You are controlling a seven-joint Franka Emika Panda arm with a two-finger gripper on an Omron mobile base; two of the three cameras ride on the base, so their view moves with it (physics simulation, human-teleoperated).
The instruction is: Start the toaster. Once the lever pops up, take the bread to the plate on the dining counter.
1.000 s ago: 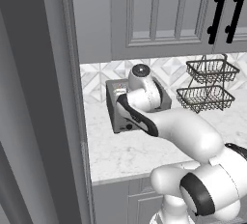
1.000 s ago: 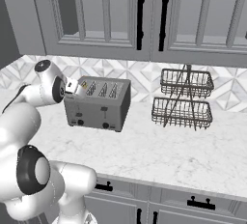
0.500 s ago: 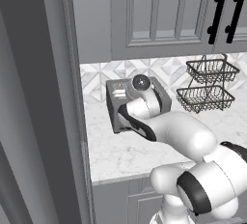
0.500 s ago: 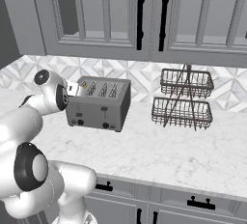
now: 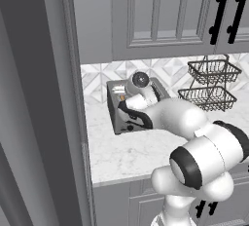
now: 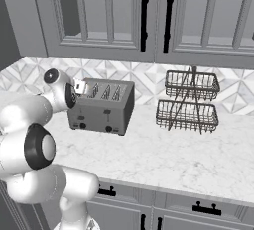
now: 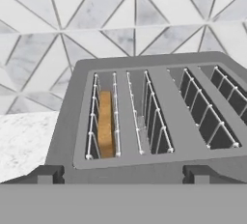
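The bread (image 7: 105,124) is seen standing on edge, sunk in the leftmost slot of the toaster (image 7: 144,121). It is judged light, stiff and crumbly, so its top edge should be pinched gently across the thin faces. The gripper (image 7: 123,177) is held wide open and empty, just above the toaster's front edge.
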